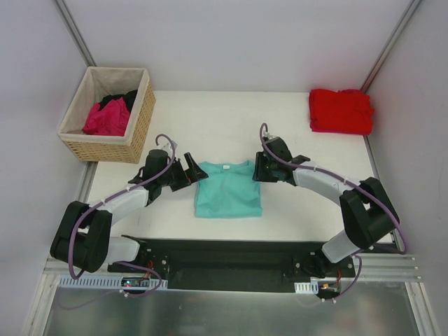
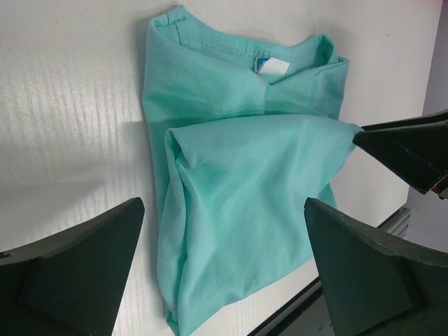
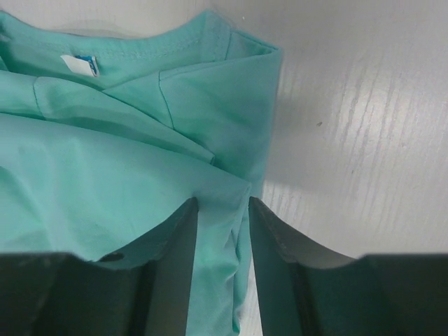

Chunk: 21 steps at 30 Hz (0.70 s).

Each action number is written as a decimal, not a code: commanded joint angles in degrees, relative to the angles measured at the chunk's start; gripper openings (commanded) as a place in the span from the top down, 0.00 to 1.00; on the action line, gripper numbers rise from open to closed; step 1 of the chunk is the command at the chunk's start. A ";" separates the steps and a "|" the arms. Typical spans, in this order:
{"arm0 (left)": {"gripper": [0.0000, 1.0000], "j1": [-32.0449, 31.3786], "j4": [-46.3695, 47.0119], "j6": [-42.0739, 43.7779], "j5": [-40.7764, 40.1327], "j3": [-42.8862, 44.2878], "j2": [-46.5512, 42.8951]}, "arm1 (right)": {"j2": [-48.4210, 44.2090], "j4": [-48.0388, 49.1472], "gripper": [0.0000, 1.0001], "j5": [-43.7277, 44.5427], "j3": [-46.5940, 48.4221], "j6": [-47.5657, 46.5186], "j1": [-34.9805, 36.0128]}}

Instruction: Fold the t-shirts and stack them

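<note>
A teal t-shirt [image 1: 228, 189] lies partly folded in the middle of the table, its white neck label toward the far side. My left gripper [image 1: 196, 170] hovers wide open at the shirt's left edge; in the left wrist view the teal t-shirt [image 2: 238, 175] lies between and below its spread fingers [image 2: 222, 206]. My right gripper [image 1: 257, 168] is at the shirt's right edge. Its jaws [image 3: 222, 203] are half narrowed and straddle the folded edge of the teal cloth [image 3: 105, 175], with a gap still showing. A folded red t-shirt [image 1: 341, 110] sits at the far right corner.
A woven tan basket [image 1: 140, 126] stands at the far left, holding a magenta t-shirt [image 1: 106, 119] and a black one [image 1: 119, 100]. The table's near edge and a black base rail [image 1: 231, 255] run just below the teal shirt.
</note>
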 commanded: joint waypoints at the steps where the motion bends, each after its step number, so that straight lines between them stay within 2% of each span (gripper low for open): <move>1: 0.01 0.66 2.03 0.93 0.79 -0.30 0.31 | 1.14 2.19 0.64 -0.58 2.42 0.50 -0.21; 6: 0.01 0.84 2.12 0.94 0.44 -0.30 0.40 | 2.81 3.77 0.71 -2.86 2.16 1.12 -0.21; 9: 0.01 1.01 2.12 0.94 0.44 -0.21 0.58 | 3.34 4.39 0.80 -3.12 2.16 1.38 -0.21; 12: 0.01 1.01 2.12 0.85 0.26 -0.03 0.58 | 3.43 4.57 0.97 -3.30 2.07 1.47 -0.21; 13: 0.01 1.01 2.12 0.76 0.35 0.06 0.66 | 3.43 4.57 0.99 -3.30 1.98 1.38 -0.21; 17: 0.01 1.01 2.38 0.67 -0.18 0.76 1.28 | 3.16 4.57 0.99 -3.30 1.81 1.21 -0.21; 21: 0.12 1.01 2.03 0.67 -1.06 2.95 3.91 | 2.90 4.66 0.99 -3.30 1.46 1.29 -0.21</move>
